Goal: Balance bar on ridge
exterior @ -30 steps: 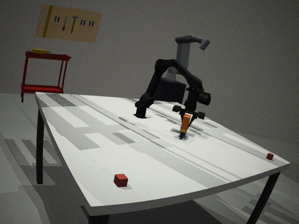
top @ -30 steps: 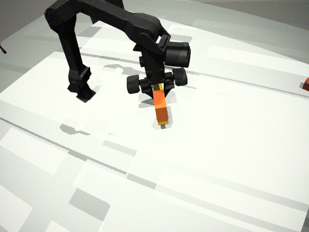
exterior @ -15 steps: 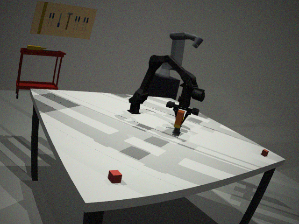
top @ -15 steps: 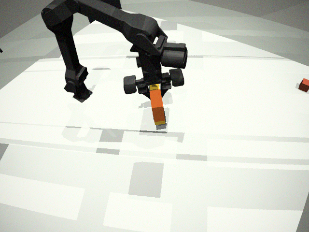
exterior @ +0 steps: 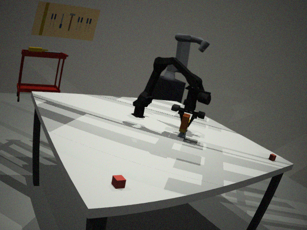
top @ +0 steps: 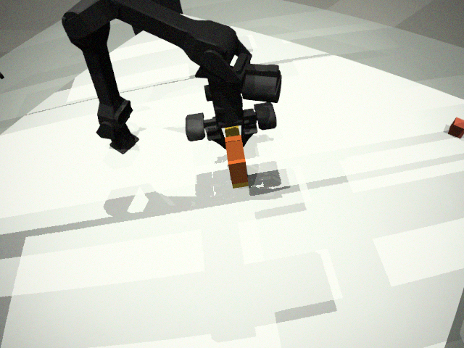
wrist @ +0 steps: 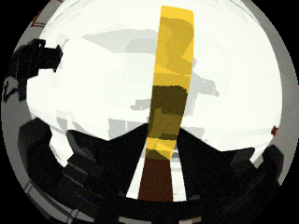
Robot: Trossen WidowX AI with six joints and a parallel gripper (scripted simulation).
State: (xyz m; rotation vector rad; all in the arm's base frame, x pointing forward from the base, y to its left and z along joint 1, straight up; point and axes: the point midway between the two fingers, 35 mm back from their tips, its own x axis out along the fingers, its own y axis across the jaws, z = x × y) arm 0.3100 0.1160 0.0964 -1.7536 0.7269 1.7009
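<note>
The orange bar (top: 235, 157) (exterior: 184, 122) (wrist: 168, 88) with yellow ends stands steeply tilted, almost upright. Its top end sits between the fingers of my gripper (top: 233, 140) (exterior: 186, 118) (wrist: 163, 133), which points down at the table (exterior: 99, 148). The fingers are slightly open, one close by each side of the bar. The bar's lower end rests at the small grey ridge (exterior: 182, 135), which the bar mostly hides in the top view. In the wrist view the bar runs straight away from the fingers.
One red cube (exterior: 118, 181) lies near the table's front edge and another (exterior: 272, 157) (top: 457, 127) near the right edge. A red cart (exterior: 39, 71) and a grey arm (exterior: 183, 49) stand behind the table.
</note>
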